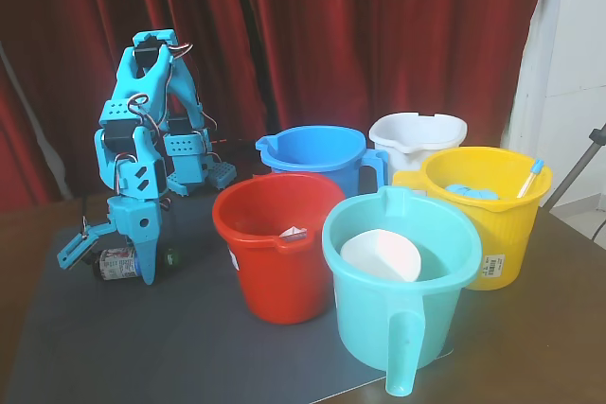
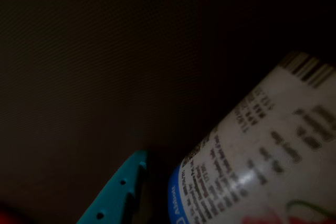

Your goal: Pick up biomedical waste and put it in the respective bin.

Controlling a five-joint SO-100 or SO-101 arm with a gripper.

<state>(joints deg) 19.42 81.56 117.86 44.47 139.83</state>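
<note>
This looks like an improvised demonstration corner in an ordinary room, not a proper lab. Heavy dark-red pleated curtains (image 1: 312, 35) hang behind a brown wooden worktop (image 1: 568, 272) covered by a dark grey mat (image 1: 142, 347). A plain white wall (image 1: 568, 44) stands at right, and a slanting black tripod leg (image 1: 578, 169) shows by it.

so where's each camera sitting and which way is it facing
Fixed view: stands at the table's front, facing the red curtain; shows the whole blue arm, its pincer down at the small labelled medicine bottle, beside plastic buckets.
Wrist view: rides the pincer, looking down at the dark mat; one blue finger shows.
Shared: the bottle.
</note>
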